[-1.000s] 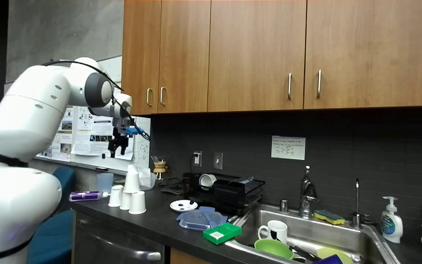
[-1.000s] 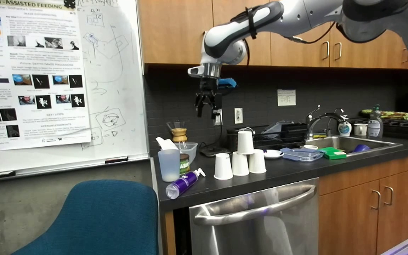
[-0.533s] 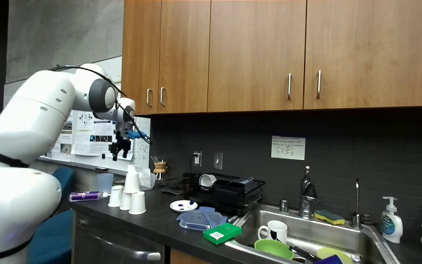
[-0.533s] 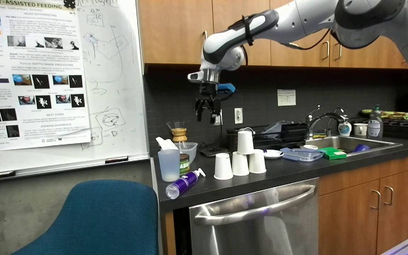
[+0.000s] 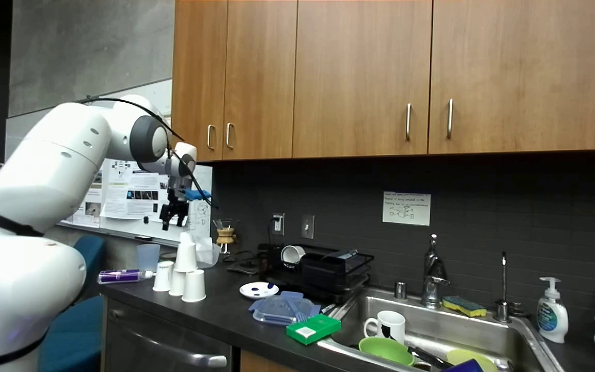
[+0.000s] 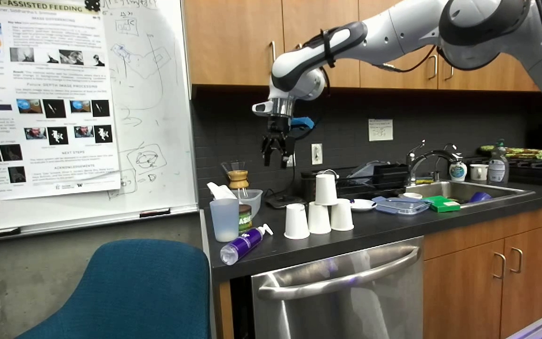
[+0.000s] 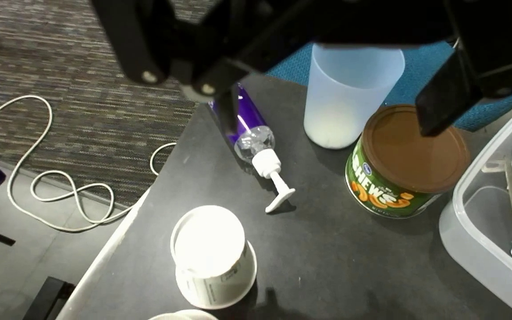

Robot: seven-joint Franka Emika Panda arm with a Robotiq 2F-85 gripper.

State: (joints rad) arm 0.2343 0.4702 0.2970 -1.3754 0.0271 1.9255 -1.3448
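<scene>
So the gripper [image 6: 275,164] is hanging above the counter [image 6: 271,250], jaws spread wide, nothing between them and nothing touching them. Going left to right in an exterior view: the frosted blue tumbler [image 6: 225,217] is below the gripper and off to its left, with the cashew can [image 6: 245,219] just behind it and the clear tub [image 6: 254,201] back there as well. The purple pump bottle [image 6: 245,242] lies on its side, also lower left of the gripper. Then the white cups, all upside down, which look to me like the closest things to it: the loose cup [image 6: 296,222] is below and a touch right, the base cups [image 6: 319,219] are just past that, and the top cup [image 6: 326,189] straddles those two, down and to the right. The green box [image 6: 442,204] is well off to the right.

Progress-wise, one cup is up on two, one stands beside them, and no grasp is made yet. I'd call this an approach stage with all the handling left, but that's just my read.

Pose: the arm [image 6: 398,38] reaches in from the gripper's upper right in an exterior view, forearm sloping down, wrist bent so the gripper points pretty much straight down.
</scene>
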